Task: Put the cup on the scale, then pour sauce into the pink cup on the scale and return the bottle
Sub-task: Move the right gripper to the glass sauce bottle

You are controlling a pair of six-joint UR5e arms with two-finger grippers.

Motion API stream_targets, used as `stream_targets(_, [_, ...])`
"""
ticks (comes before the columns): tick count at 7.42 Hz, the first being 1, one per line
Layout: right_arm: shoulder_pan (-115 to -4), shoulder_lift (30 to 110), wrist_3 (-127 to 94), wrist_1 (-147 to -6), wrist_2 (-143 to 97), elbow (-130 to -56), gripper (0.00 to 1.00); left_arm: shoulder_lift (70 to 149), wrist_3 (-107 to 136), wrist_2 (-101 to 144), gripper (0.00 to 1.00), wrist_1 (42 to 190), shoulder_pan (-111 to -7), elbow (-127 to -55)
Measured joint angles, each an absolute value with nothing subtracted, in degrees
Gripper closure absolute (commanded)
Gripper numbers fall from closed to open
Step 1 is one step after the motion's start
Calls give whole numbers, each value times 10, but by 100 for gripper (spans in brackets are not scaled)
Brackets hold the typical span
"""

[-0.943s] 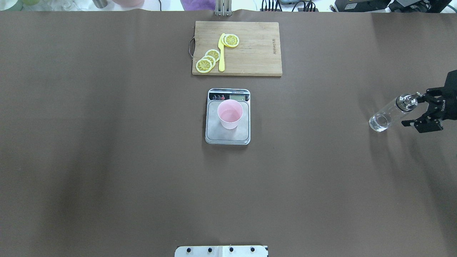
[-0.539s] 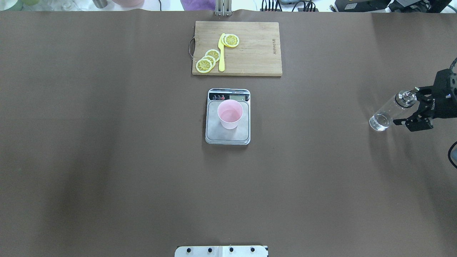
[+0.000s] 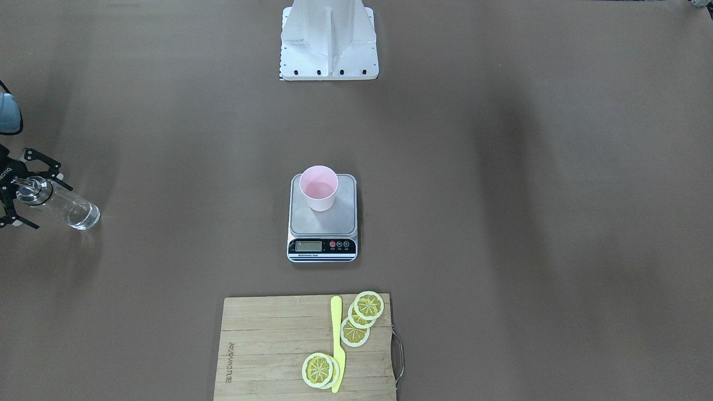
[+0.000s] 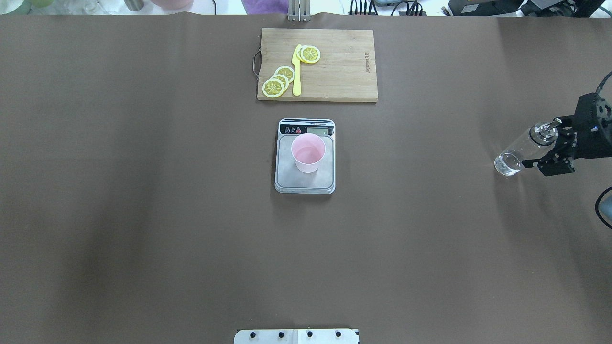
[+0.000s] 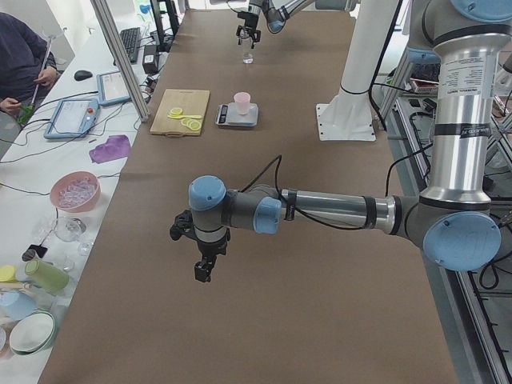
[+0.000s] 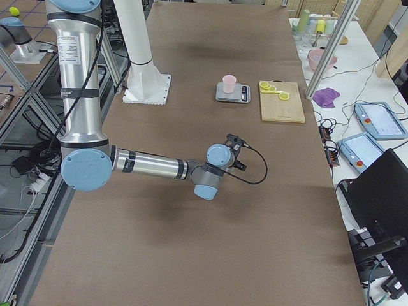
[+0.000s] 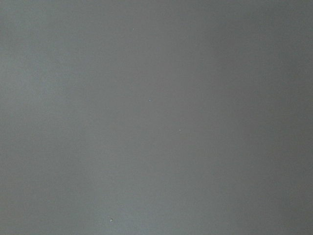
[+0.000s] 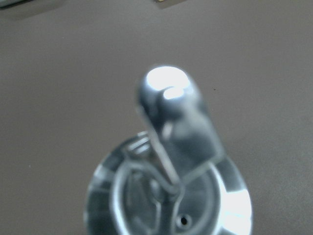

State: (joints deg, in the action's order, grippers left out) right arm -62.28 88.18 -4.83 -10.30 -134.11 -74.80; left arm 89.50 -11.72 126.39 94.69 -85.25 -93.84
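Observation:
The pale pink cup (image 4: 308,152) stands upright on the steel scale (image 4: 306,184) at the table's middle; both also show in the front view, cup (image 3: 318,187) and scale (image 3: 323,224). The clear glass bottle (image 4: 520,153) with its metal spout cap stands upright on the table at the far right. My right gripper (image 4: 550,143) is open, its fingers on either side of the cap and apart from it. The right wrist view shows the cap (image 8: 171,103) close from above. My left gripper (image 5: 205,270) hangs over bare table far from these; it is open.
A bamboo cutting board (image 4: 344,71) with lemon slices (image 4: 278,81) and a yellow knife (image 4: 297,71) lies beyond the scale. The robot's base plate (image 4: 296,336) is at the near edge. Brown table cover spreads around the scale.
My right gripper has shifted slightly toward the bottle's cap and stays open. The bottle, cup and scale have not moved.

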Motion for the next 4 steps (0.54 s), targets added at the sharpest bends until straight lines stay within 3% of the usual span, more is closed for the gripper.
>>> stream_targets(4, [-618, 881, -48, -103, -1341, -750, 1, 896, -117, 1264, 2, 947, -853, -937])
